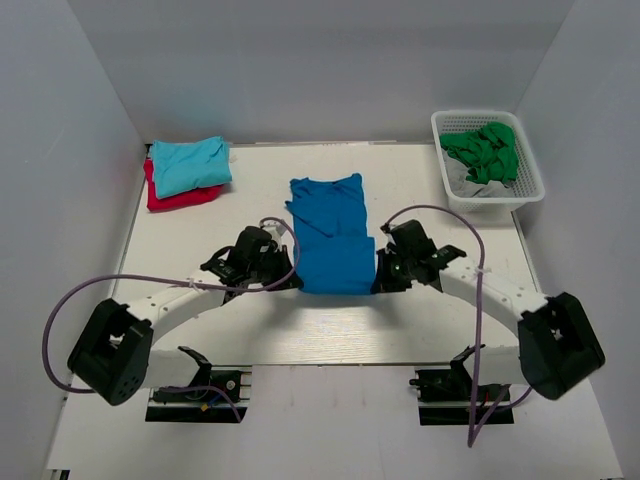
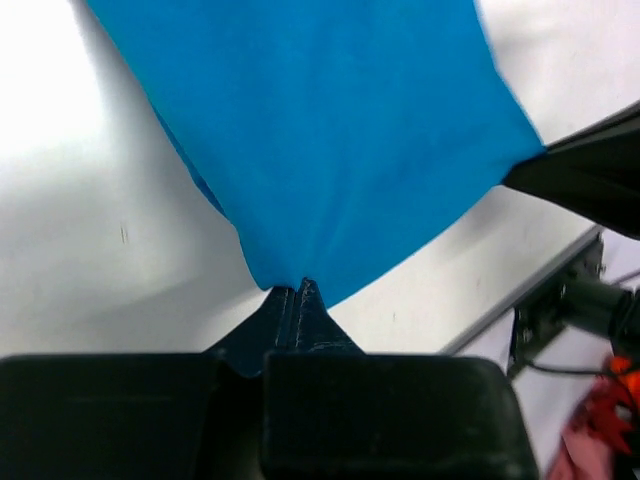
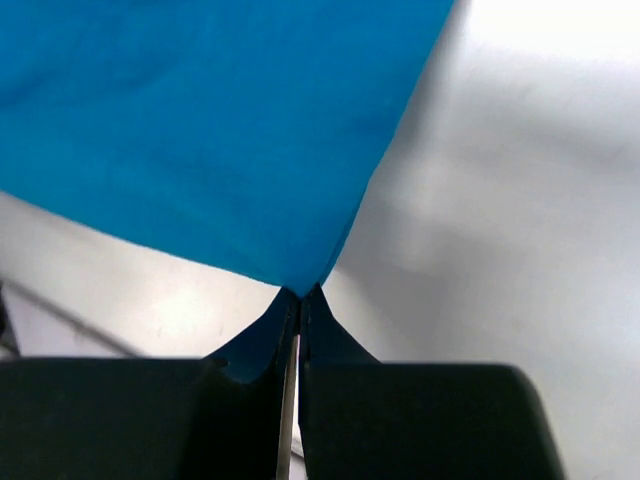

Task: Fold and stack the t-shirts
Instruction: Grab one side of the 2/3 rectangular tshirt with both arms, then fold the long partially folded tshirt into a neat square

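Blue t-shirt | lies in middle of table, collar far | left gripper and right gripper each clamped on a near hem corner | judged next: lift both level, keep hem taut, fold toward collar.

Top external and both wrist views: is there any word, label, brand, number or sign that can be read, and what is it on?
None: no text can be read in any view. The royal-blue cotton t-shirt, the folded turquoise t-shirt, the red t-shirt under it and the white plastic basket show no print or label.
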Motion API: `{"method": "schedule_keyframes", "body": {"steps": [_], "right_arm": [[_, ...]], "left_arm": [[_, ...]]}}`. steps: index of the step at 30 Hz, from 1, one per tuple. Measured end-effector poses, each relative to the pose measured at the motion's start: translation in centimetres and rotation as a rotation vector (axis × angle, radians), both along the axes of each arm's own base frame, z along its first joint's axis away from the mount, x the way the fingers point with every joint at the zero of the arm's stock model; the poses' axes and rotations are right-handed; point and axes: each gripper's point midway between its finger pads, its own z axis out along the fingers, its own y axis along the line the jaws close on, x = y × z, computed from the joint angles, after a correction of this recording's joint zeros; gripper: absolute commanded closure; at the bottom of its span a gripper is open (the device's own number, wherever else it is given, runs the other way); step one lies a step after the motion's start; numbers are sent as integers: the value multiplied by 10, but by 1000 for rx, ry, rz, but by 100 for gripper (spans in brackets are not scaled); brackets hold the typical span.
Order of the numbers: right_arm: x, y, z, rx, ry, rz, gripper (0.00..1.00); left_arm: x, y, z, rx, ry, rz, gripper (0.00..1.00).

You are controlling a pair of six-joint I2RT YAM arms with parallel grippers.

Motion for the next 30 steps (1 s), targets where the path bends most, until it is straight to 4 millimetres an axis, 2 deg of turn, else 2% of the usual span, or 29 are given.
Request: {"method": "schedule_keyframes", "body": {"steps": [3,5,8,12,16,20,30], "right_arm": [[-31,1,7,47,45,51,100],[-45,3,17,75,58,82,100],[-55,5,36,120,43,107,100],[-55,9,57,162,14,123,100],[-48,15,66,178,3,126,100],[-33,19,74,184,-15,113,100],[26,24,101,183,-101,79,100]], "left_arm": [[-22,7,-4,39,98,-16,100],[-31,10,2,61,141,-26,100],[-37,12,24,56,145,-25,100],[-37,13,53,25,115,-10,100],[-28,18,63,43,116,44,100],[-11,20,68,77,111,112,100],[49,26,98,134,-3,295,100]]}}
